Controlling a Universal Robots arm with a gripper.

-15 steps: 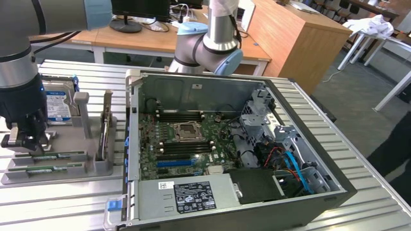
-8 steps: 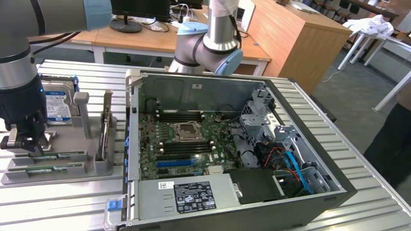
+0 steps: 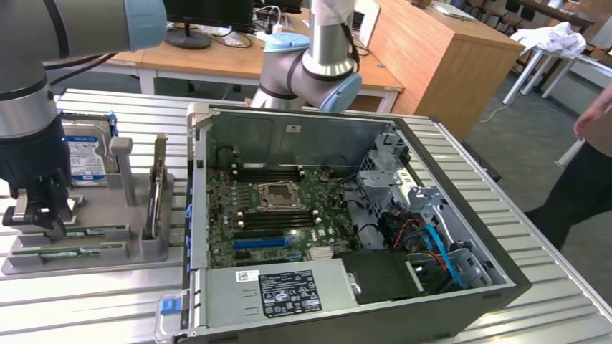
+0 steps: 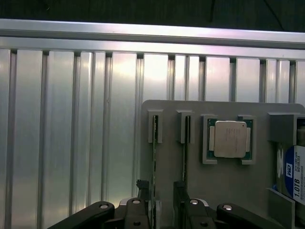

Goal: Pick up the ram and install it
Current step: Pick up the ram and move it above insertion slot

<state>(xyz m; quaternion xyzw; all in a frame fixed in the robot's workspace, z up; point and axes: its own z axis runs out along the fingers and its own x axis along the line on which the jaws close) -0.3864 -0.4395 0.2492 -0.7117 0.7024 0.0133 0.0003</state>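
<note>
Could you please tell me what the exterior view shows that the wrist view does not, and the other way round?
The exterior view adds the open computer case with its motherboard, and a person at the exterior view's right. The wrist view adds the square silver processor chip seated in the grey tray. Both share the ribbed metal table, the tray, the hard drive, the two ram sticks lying in their slots, and the open gripper close over them.
</note>
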